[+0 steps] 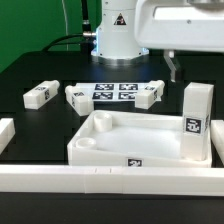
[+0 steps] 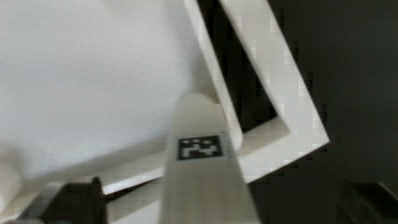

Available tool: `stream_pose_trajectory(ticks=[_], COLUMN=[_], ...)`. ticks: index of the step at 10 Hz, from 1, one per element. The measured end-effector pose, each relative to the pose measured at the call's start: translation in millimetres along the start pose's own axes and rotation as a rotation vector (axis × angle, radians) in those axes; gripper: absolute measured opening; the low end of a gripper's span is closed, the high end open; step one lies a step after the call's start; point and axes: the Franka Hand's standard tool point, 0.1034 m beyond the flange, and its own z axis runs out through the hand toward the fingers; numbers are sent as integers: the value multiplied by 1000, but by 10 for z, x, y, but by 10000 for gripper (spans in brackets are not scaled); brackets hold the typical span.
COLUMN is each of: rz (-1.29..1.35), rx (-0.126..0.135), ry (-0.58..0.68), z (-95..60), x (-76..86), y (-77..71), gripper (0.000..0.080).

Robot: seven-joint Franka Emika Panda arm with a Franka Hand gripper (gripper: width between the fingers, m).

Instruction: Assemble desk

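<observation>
The white desk top lies on the black table with its raised rim up and a round socket at a near corner. One square white leg with a tag stands upright in its corner at the exterior view's right. My gripper hangs just above that leg. In the wrist view the leg runs between my fingers, and the left finger stands clear of it. The gripper is open and holds nothing. The tray's rim shows below.
Three loose white legs lie behind the desk top, around the marker board. Long white border rails run along the front and at the exterior view's left. The arm's white base stands at the back.
</observation>
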Motion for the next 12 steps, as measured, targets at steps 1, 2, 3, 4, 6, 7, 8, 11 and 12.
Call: stream_pose_trajectory(ticks=[1,2,3,4,6,7,8,11,12], rz=[-15,-13,-15,-15,-16,-18,-25,-71,-86], rx=[-3,-8,-7,-8,-8,-7,2,11,9], ry=[-1,-9,-8,-8,-9,-7,3,2,0], z=[7,30,30,32,36,36,46,190,245], x=[-63,-117,-112,-113,-115,-131,-244,-790,-787], y=[90,127,119,119,119,127,162,448,555], gripper=[649,649,649,649,649,649,649,649,649])
